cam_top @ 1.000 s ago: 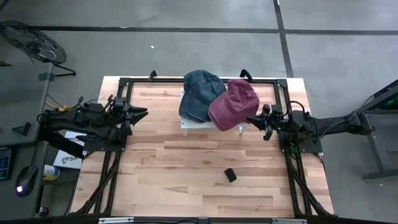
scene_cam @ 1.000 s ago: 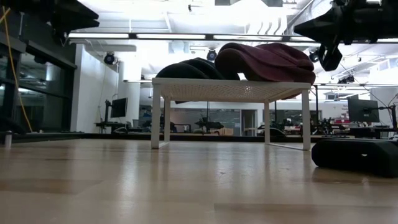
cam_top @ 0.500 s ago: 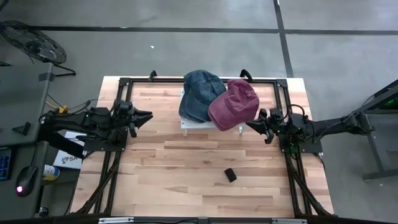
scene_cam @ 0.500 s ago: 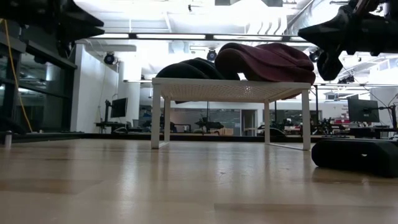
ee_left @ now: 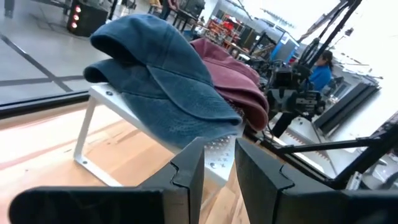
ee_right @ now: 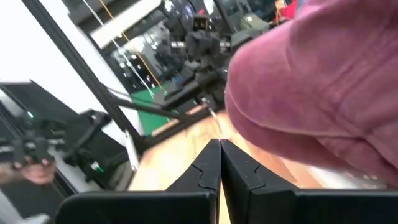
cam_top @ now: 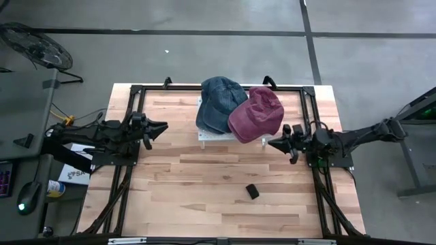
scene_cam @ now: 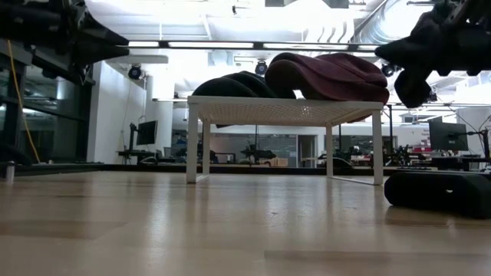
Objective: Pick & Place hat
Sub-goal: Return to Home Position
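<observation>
Two caps lie on a low white perforated rack (cam_top: 204,135) at the far middle of the table. The blue denim hat (cam_top: 219,102) is on the left, and the maroon hat (cam_top: 256,113) overlaps it on the right, its edge hanging past the rack's right end. In the low view the maroon hat (scene_cam: 330,76) rests on the rack top (scene_cam: 284,110). My left gripper (cam_top: 163,125) hovers left of the rack, pointing at it, its fingers a narrow gap apart (ee_left: 219,165). My right gripper (cam_top: 271,143) is shut (ee_right: 220,163), just off the rack's near right corner, below the maroon hat (ee_right: 311,93).
A small black block (cam_top: 253,192) lies on the wood right of centre, toward the near edge; it shows at the right in the low view (scene_cam: 437,192). A black frame (cam_top: 136,90) borders the table. Bare wood lies in front of the rack.
My right gripper has drifted toward the near edge and slightly left, staying shut beside the rack's right end. My left gripper has edged a little right, toward the rack. The hats have not moved.
</observation>
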{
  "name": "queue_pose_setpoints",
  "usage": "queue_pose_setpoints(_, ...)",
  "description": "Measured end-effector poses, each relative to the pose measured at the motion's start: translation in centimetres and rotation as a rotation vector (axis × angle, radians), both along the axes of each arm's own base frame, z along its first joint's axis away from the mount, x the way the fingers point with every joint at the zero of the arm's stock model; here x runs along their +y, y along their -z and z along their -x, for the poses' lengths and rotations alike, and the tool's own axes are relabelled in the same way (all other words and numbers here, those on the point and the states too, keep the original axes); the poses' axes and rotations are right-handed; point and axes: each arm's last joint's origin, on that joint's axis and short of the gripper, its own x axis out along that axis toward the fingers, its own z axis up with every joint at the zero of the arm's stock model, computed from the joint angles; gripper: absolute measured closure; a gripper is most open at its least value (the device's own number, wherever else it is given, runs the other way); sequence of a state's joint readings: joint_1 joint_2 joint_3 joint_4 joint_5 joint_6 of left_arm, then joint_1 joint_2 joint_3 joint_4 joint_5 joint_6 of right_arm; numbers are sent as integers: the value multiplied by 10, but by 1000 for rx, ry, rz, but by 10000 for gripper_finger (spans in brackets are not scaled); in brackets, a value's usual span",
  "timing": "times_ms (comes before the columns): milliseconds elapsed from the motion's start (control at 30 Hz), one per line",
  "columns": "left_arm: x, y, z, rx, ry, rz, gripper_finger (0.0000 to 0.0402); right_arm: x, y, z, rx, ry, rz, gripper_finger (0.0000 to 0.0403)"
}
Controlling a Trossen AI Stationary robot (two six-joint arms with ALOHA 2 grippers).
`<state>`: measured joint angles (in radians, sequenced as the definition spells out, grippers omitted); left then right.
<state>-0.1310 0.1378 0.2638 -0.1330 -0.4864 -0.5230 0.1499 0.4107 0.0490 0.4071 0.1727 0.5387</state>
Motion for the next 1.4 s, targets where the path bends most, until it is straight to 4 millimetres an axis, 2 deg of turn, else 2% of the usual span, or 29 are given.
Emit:
queue_pose_setpoints(300,2,2,3,38,-47,-54,312,4,11,1,114,-28,171,403)
queue_pose_setpoints(600,2,4,3,105,-45,-181,312,3,24,2,248,-47,304,403)
queue_pose_setpoints(800,2,3,3,120,-45,-234,312,3,32,4,332,-77,331,403)
queue_pose_setpoints(1400,2,9,5,171,-60,-212,312,-5,25,12,269,-33,377,403)
